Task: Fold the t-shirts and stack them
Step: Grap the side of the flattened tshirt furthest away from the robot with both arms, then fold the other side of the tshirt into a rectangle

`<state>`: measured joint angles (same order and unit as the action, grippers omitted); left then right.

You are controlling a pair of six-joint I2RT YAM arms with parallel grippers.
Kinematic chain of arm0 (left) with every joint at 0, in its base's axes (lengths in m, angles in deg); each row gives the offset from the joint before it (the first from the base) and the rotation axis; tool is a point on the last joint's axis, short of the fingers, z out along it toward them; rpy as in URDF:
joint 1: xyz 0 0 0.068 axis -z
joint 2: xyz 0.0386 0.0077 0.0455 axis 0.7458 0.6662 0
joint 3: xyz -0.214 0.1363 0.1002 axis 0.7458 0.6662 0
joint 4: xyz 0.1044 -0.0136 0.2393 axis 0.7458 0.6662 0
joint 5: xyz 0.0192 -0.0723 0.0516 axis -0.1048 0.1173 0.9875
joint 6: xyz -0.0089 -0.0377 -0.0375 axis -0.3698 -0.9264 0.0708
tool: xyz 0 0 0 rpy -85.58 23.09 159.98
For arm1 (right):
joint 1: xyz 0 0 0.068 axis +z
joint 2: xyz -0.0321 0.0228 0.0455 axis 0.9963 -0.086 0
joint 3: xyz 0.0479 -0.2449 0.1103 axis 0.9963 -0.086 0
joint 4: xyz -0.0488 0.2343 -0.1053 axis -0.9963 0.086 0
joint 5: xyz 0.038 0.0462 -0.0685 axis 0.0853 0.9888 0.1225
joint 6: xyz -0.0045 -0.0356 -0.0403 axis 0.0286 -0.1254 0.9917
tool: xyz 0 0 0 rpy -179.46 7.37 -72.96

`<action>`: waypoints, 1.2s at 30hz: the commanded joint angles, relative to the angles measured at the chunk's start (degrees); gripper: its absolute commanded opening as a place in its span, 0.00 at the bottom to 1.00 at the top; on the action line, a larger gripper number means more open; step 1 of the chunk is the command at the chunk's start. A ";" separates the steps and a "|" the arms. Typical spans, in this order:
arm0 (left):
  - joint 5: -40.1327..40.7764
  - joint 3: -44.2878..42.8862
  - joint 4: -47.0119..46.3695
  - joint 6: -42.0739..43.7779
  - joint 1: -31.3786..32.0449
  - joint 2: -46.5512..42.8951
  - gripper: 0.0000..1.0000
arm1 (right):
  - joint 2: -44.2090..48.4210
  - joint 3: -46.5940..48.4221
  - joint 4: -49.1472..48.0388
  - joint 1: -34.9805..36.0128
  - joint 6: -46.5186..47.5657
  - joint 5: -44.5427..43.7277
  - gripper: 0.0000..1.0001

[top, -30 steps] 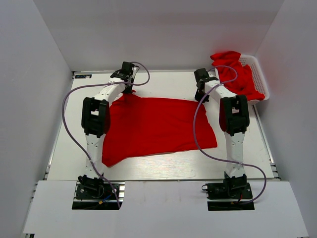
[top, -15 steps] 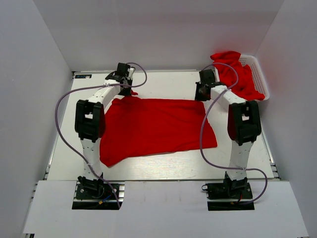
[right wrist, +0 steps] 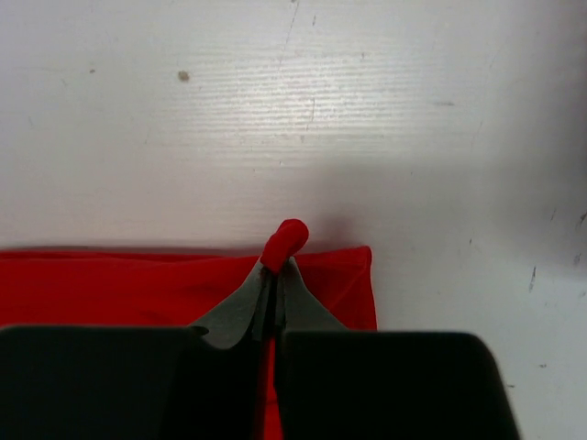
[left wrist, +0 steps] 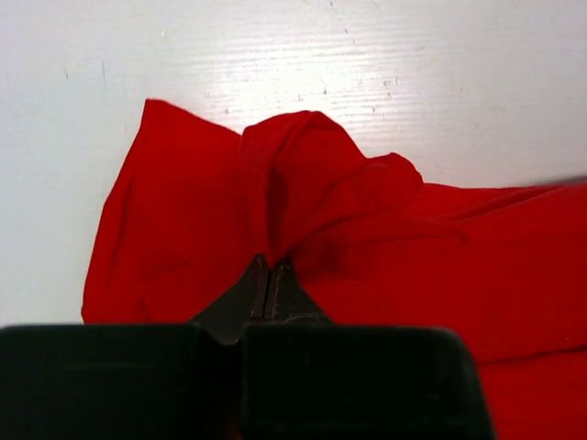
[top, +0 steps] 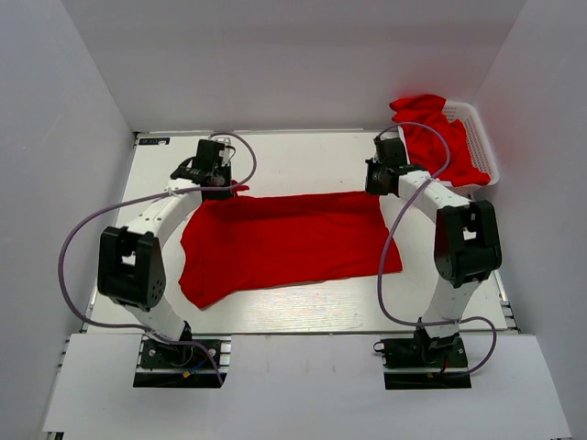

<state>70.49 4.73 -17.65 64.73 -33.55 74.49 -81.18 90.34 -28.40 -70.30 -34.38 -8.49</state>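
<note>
A red t-shirt [top: 284, 240] lies spread across the middle of the table. My left gripper [top: 218, 186] is shut on its far left corner, where the cloth [left wrist: 303, 192] bunches up ahead of the tips. My right gripper [top: 374, 185] is shut on the far right corner; a small roll of red cloth [right wrist: 282, 243] sticks out between the tips. More red t-shirts [top: 440, 142] lie heaped in the basket at the back right.
A white lattice basket [top: 481, 137] stands at the back right corner by the right wall. The white table [top: 303, 156] runs bare behind the shirt, and a white strip lies along its near edge. Grey walls close in on both sides.
Both grippers have lifted the shirt's far edge, the left one also pulling it a little nearer. The left arm has swung out to the left, the right arm out to the right.
</note>
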 commanded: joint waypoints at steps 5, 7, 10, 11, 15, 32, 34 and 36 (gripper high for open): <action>-1.09 7.38 -1.25 -4.98 0.62 -10.21 0.00 | 8.23 -5.49 -2.67 0.35 0.80 -0.35 0.00; -1.80 10.02 -1.25 -5.77 0.62 -12.24 0.00 | 9.64 -6.89 -2.67 0.35 0.98 -0.53 0.00; -2.50 13.53 -0.73 -7.26 0.62 -15.30 0.00 | 10.96 -8.48 -2.67 0.27 1.06 -0.70 0.00; -2.50 15.02 -0.12 -7.79 0.62 -16.19 0.00 | 11.14 -9.00 -2.76 0.44 1.06 -0.70 0.00; -4.68 18.63 -0.11 -9.12 0.62 -20.67 0.00 | 12.37 -9.80 -2.67 0.35 1.15 0.87 0.00; -14.63 30.59 -1.17 -12.63 1.67 -29.38 0.00 | 15.62 -13.93 -2.94 0.53 1.24 0.35 0.00; -14.63 30.59 -0.38 -12.63 1.67 -30.69 0.00 | 15.89 -14.19 -2.68 0.44 1.33 0.09 0.00; -14.63 31.30 -0.37 -12.63 1.67 -31.48 0.00 | 16.15 -14.72 -2.67 0.44 1.33 -0.26 0.00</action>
<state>57.02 35.68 -18.35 52.51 -32.24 46.25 -67.65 76.13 -29.69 -69.93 -33.57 -7.48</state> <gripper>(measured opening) 0.023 0.017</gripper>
